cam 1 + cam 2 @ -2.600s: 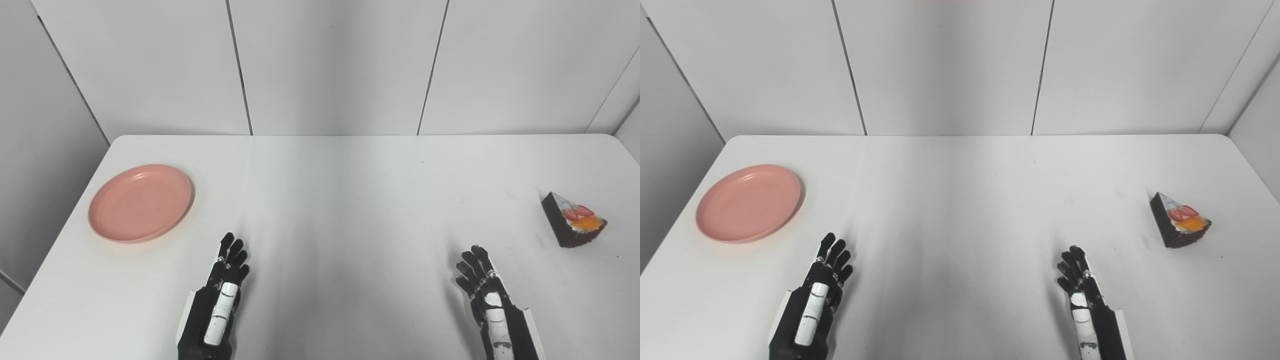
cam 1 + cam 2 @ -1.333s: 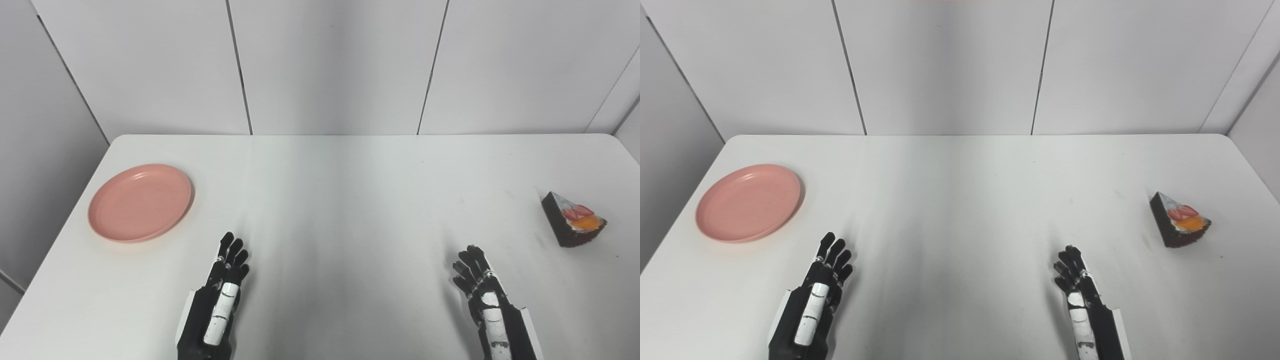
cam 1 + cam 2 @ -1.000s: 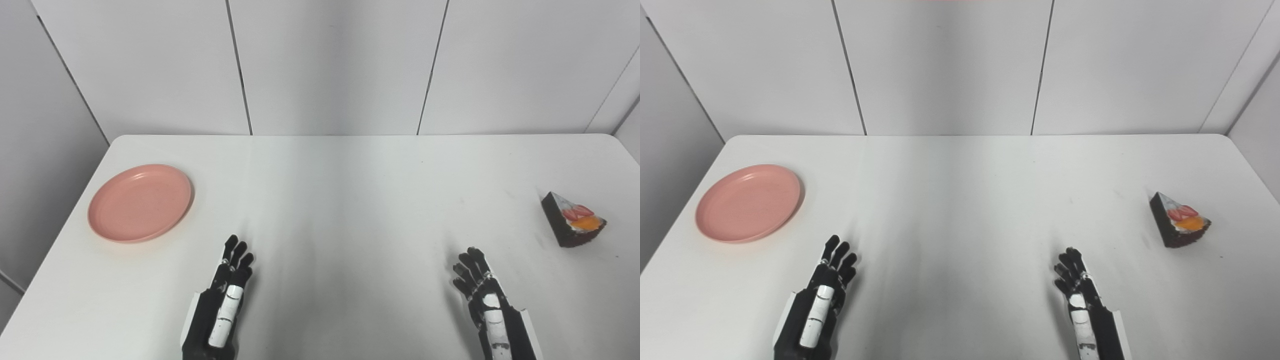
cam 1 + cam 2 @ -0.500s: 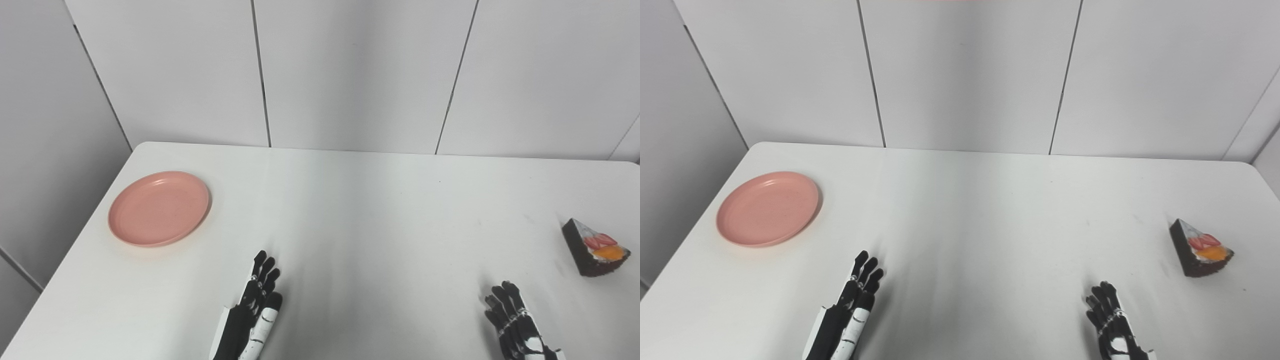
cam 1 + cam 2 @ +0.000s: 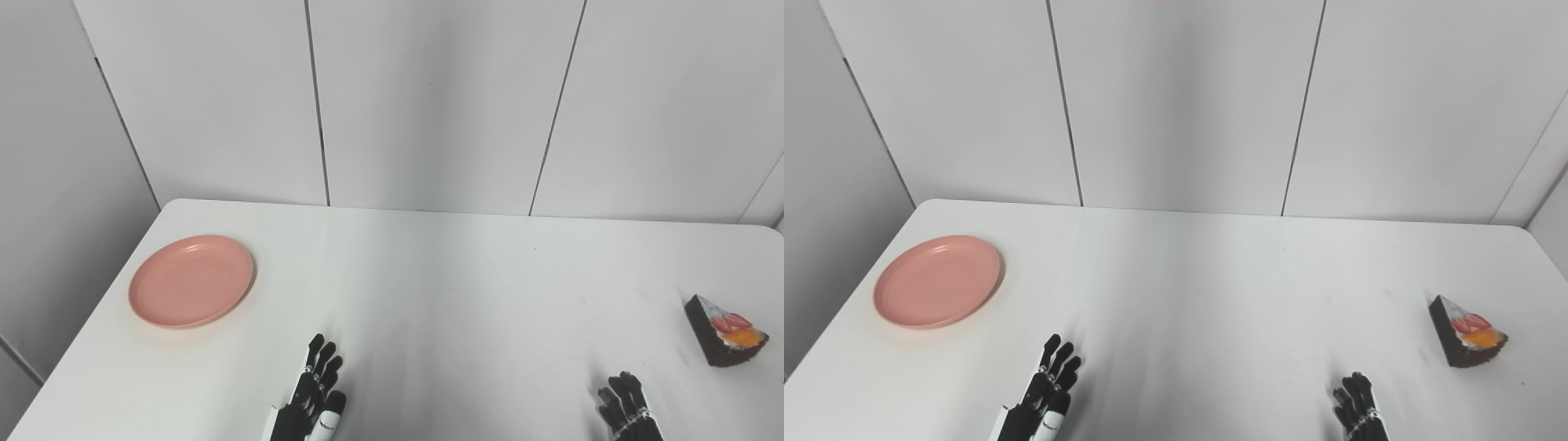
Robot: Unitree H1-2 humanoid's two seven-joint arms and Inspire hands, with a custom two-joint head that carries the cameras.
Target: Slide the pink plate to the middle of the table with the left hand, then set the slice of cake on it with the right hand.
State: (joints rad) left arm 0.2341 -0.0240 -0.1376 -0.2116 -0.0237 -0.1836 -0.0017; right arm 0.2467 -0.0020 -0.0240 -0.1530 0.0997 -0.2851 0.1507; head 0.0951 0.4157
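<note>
1. Pale grey wall panels [image 5: 429,104], split by thin dark upright seams, stand behind a white table [image 5: 441,306] that fills the lower half of both views.
2. On the far left of the table lies the pink plate [image 5: 191,280], round and shallow, flat on the surface, close to the left edge and well away from the table's middle. Nothing is on it.
3. On the far right sits the slice of cake [image 5: 724,331], a dark chocolate wedge with white icing and red and orange fruit on top. Its pointed end faces away from the robot and toward the left. It rests on the bare table near the right edge, well apart from the plate.
4. The left hand [image 5: 312,401] comes up from the bottom edge, left of centre. Its dark fingers point away from the robot and are stretched out with small gaps between them; it holds nothing. It is below and to the right of the plate, not touching it.
5. The right hand [image 5: 626,409] shows only its upper part at the bottom edge, right of centre. Its fingers are close together and hold nothing. It is below and to the left of the cake, clearly apart from it.
6. The stretch of table between the two hands is bare white with faint grey shading.
</note>
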